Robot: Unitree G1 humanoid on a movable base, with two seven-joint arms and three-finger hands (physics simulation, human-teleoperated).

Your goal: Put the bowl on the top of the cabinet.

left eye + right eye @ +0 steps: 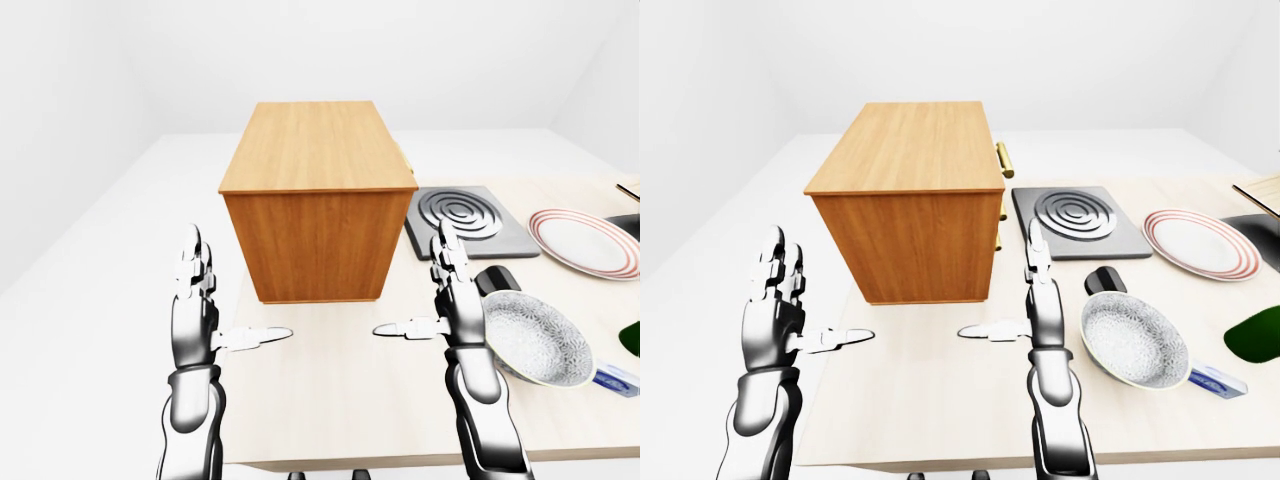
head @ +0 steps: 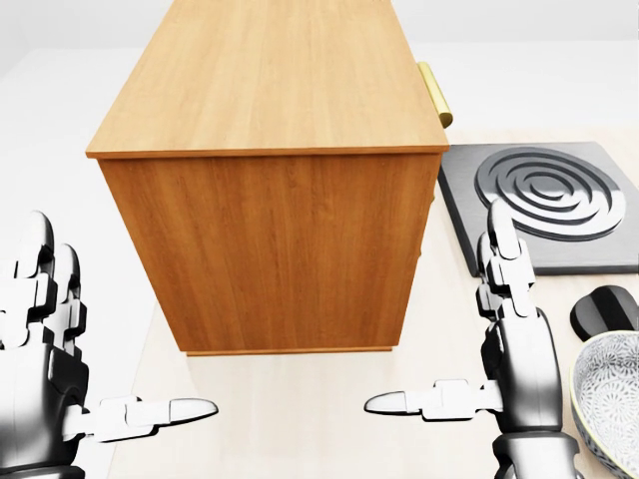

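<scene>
- While both hands are raised over the table, the bowl lies at the lower right of the right-eye view, just beside the right hand and not inside its fingers.
- Right hand: fingers straight up, thumb pointing sideways, holding nothing.
- Left hand: spread the same way, empty, well apart from the bowl.
- Between the hands, higher in the view, stands the cabinet.

The cabinet is brown wood. The bowl is grey and speckled. The plate has red rings.
</scene>
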